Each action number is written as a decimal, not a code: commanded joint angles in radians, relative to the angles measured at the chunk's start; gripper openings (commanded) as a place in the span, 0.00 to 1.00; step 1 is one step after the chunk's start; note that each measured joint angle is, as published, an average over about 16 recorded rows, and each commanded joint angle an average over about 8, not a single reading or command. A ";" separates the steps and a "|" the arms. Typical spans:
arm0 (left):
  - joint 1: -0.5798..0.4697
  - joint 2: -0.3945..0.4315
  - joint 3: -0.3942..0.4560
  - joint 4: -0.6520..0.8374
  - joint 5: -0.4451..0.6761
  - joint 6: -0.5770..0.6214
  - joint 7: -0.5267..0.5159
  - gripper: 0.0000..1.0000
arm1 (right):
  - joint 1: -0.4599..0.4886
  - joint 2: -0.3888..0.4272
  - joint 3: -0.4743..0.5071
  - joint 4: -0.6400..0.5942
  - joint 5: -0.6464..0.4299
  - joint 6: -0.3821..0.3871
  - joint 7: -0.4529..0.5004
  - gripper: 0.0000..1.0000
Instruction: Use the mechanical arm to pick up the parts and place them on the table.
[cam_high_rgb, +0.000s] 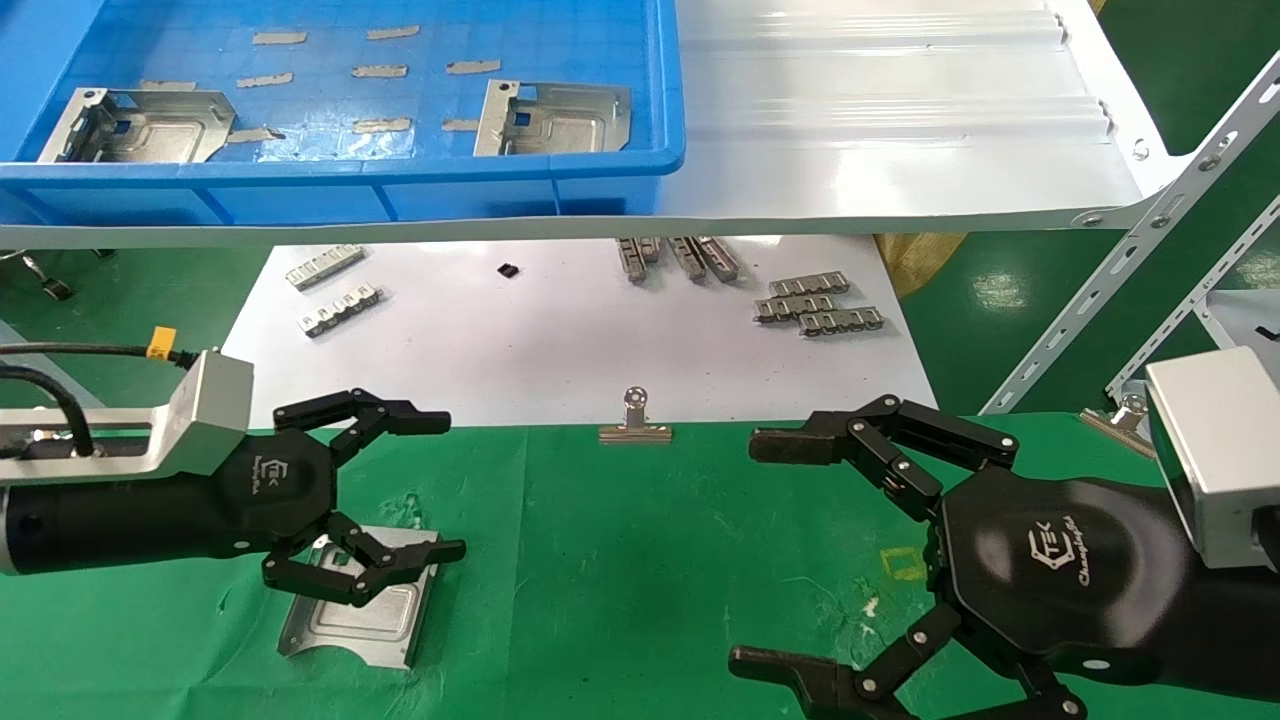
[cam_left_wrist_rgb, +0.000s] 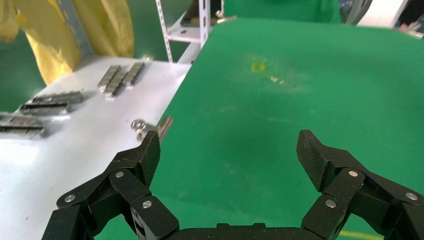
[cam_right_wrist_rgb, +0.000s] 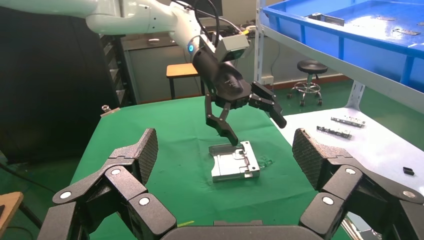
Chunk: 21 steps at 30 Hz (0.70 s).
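One silvery stamped plate (cam_high_rgb: 360, 600) lies flat on the green cloth table (cam_high_rgb: 640, 560) at the front left; it also shows in the right wrist view (cam_right_wrist_rgb: 234, 161). My left gripper (cam_high_rgb: 450, 487) hangs open just above it, holding nothing; its lower finger is over the plate's far part. In the left wrist view the open left gripper (cam_left_wrist_rgb: 229, 155) has only green cloth between its fingers. Two more plates (cam_high_rgb: 150, 125) (cam_high_rgb: 555, 118) lie in the blue bin (cam_high_rgb: 340, 170). My right gripper (cam_high_rgb: 745, 550) is open and empty over the cloth at the front right.
The white sheet (cam_high_rgb: 560, 340) behind the cloth carries several small ridged metal strips (cam_high_rgb: 815, 305). A silver binder clip (cam_high_rgb: 634, 420) sits on the cloth's back edge. The bin rests on a white shelf (cam_high_rgb: 900, 130) with a perforated bracket (cam_high_rgb: 1130, 260) at the right.
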 joint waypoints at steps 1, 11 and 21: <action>0.020 -0.007 -0.027 -0.034 -0.002 -0.004 -0.021 1.00 | 0.000 0.000 0.000 0.000 0.000 0.000 0.000 1.00; 0.120 -0.042 -0.163 -0.204 -0.012 -0.021 -0.127 1.00 | 0.000 0.000 0.000 0.000 0.000 0.000 0.000 1.00; 0.219 -0.077 -0.299 -0.374 -0.022 -0.039 -0.233 1.00 | 0.000 0.000 -0.001 0.000 0.001 0.000 0.000 1.00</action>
